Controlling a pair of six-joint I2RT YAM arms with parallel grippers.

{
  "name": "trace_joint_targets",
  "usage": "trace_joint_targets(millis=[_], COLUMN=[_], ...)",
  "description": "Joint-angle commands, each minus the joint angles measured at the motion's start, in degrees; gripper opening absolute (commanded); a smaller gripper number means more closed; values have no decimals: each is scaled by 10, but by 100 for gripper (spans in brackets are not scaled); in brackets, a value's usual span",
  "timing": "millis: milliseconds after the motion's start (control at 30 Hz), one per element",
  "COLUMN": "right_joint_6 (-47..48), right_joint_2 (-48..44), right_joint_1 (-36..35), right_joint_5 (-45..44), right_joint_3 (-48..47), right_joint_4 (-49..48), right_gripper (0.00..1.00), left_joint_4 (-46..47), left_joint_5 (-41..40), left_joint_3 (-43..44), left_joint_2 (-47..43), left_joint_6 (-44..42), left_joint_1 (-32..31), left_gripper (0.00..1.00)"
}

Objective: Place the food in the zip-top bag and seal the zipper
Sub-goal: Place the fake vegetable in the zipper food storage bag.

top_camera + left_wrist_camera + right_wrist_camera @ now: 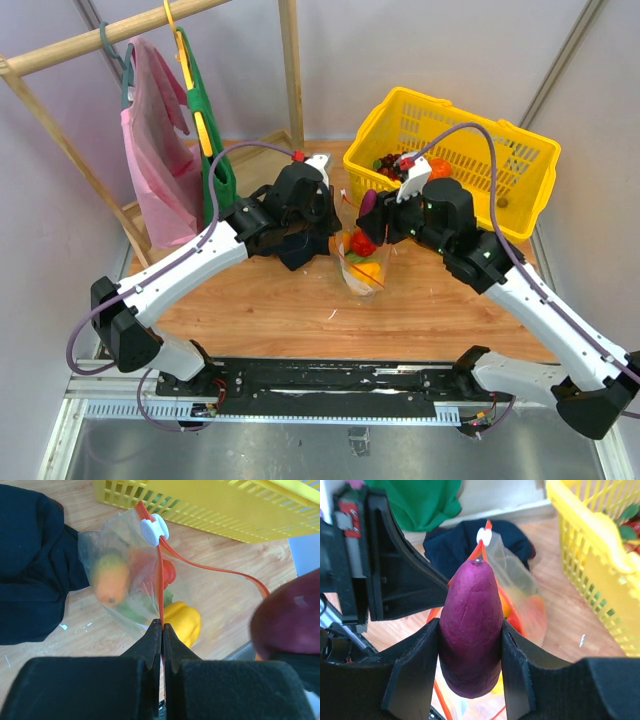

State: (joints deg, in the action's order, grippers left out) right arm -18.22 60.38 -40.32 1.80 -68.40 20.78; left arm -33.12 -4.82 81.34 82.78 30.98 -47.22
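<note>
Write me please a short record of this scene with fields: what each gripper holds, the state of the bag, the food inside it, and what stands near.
left gripper: shut, pinching the zipper on one side of the mouth
right gripper: shut on the purple eggplant, near the bag's mouth
zip-top bag: on the table, mouth open, zipper edges apart
food inside: orange, yellow bell pepper, red tomato
nearby: yellow basket behind the bag, dark cloth beside it

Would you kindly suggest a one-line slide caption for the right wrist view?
Right tool grips the purple eggplant, tip toward the open zip-top bag holding other toy food.
</note>
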Motion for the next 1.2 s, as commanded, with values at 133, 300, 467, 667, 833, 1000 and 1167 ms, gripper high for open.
trace_joint_targets(millis=[133, 300, 467, 667, 833, 1000, 1167], right_joint_6=[-46, -47, -42, -25, 3, 44, 82], right_joint_2=[29, 71, 108, 129, 126, 103, 61], right_joint_1=[-13, -14, -14, -15, -15, -13, -13], right_joint_5=[35, 55, 67, 49, 58, 50, 63], right_joint_3=[35, 23, 15, -5, -12, -23, -46], right_joint_4=[-22, 3, 25, 39, 30, 45, 73], right_gripper=[30, 35, 43, 61, 77, 79, 80], left_joint_4=[1, 0, 2, 5, 13, 8, -6], left_joint_5=[10, 17, 23, 13, 11, 3, -4], left_joint_3=[15, 18, 16, 9, -3, -3, 3], left_joint_2=[0, 1, -1, -11, -16, -12, -7], left_joint_6=[10, 15, 19, 28, 44, 61, 89], left_joint_1=[-2, -2, -2, -2, -2, -2, -2], left_gripper=[0, 0, 0, 0, 0, 1, 0])
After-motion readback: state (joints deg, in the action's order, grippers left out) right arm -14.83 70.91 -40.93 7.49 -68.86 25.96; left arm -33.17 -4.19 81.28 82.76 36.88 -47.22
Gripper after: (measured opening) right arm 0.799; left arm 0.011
